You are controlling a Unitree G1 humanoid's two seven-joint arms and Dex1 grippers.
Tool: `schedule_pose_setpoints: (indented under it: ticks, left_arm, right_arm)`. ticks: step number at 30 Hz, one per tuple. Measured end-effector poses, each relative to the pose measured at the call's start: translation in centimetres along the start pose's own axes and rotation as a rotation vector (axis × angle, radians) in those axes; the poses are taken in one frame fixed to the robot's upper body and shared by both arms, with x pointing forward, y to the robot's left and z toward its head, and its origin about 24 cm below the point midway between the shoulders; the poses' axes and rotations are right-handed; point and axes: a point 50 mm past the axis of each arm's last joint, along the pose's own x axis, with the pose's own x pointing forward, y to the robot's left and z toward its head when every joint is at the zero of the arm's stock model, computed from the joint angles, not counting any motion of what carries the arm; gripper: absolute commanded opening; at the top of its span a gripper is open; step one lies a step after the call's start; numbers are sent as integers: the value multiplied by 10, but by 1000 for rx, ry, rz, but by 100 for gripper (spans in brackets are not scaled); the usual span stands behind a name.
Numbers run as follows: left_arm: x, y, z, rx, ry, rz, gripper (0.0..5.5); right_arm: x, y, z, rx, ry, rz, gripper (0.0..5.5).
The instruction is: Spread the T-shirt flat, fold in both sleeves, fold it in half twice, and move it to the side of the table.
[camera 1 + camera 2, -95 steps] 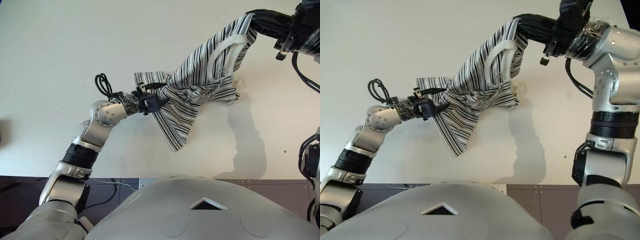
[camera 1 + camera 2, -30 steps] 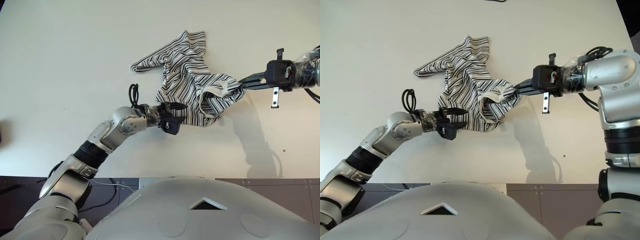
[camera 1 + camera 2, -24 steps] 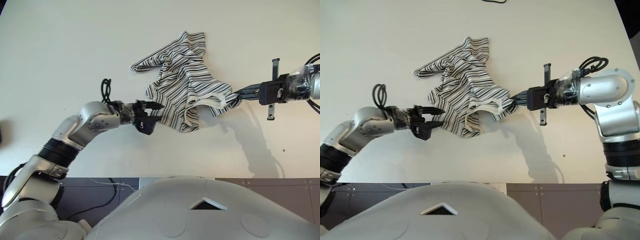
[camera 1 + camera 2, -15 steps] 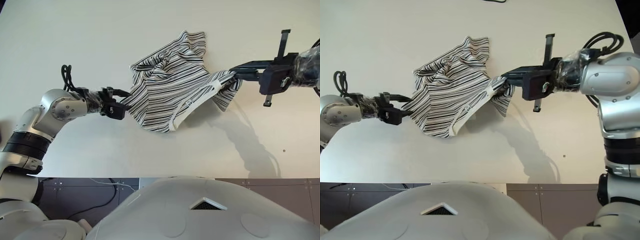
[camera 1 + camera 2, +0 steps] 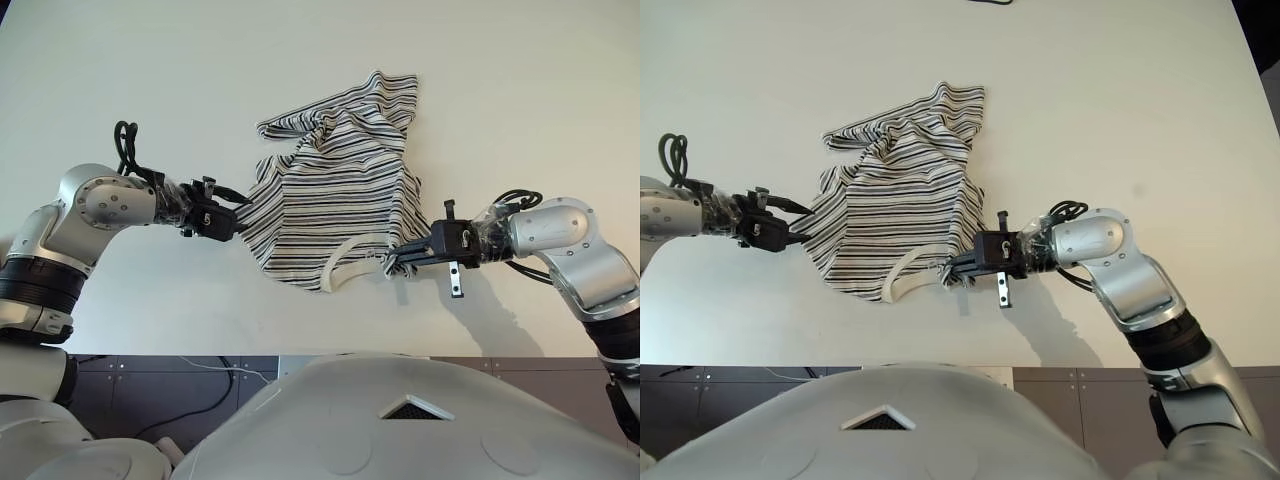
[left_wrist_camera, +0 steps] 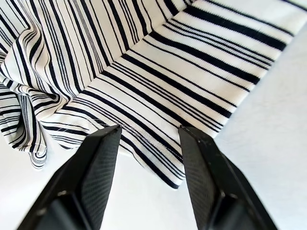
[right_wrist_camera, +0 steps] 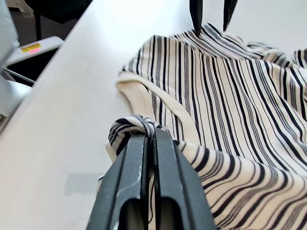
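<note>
The black-and-white striped T-shirt (image 5: 335, 195) lies partly spread on the white table (image 5: 150, 80), with its cream collar (image 5: 345, 262) toward the front edge and the bunched bottom hem at the far end. My left gripper (image 5: 238, 212) sits at the shirt's left edge. In the left wrist view the left gripper (image 6: 149, 132) is open, and the striped edge lies between its tips. My right gripper (image 5: 392, 263) is low over the table at the shirt's front right corner, beside the collar. The right wrist view shows the right gripper (image 7: 152, 132) shut on a bunch of striped fabric.
The table's front edge (image 5: 200, 352) runs close below both grippers. Bare tabletop stretches to the left, right and far side of the shirt. A black cable (image 5: 987, 2) shows at the table's far edge.
The left gripper drew the shirt's left edge out to the left. The right gripper carried the collar side toward the table's front edge and down. The shirt now lies flatter and wider.
</note>
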Motion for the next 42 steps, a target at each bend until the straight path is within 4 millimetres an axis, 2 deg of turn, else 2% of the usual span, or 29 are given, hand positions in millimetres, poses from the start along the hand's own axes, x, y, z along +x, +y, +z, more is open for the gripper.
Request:
schedule_pose_setpoints:
  ticks: [2,5,6,9,11,14,18,23,31,34,39,42]
  left_arm:
    - [-3,-5,2,-8,-6,-26,226]
    - [-3,-8,4,-13,-1,-42,226]
    - [-4,-9,5,-14,2,-46,226]
    - [-9,-16,4,-11,21,-81,226]
    - [-10,-17,4,-10,29,-97,226]
    - [-10,-15,5,-19,38,-107,226]
    - [-9,-12,7,-13,45,-133,226]
    - [-8,-8,8,10,51,-158,226]
    - [-6,-6,9,18,53,-165,226]
    - [-6,-6,10,19,52,-165,226]
    - [-6,-6,10,32,52,-170,226]
    - [-6,-7,10,50,52,-169,226]
  right_arm:
    - [-5,0,-2,26,17,-5,80]
    - [-22,5,2,62,26,18,86]
    - [-34,7,5,98,2,42,86]
    - [-68,-7,6,161,-16,-69,86]
    - [-79,-20,-5,159,47,-186,86]
    - [-65,-20,-31,158,140,-227,86]
    - [-47,-20,-49,164,149,-246,86]
    - [-37,-26,-50,147,125,-257,86]
    - [-23,-22,-46,136,100,-211,86]
    - [-18,-19,-52,114,151,-184,86]
    - [-22,-15,-59,74,171,-180,86]
    - [-38,-9,-66,101,202,-196,86]
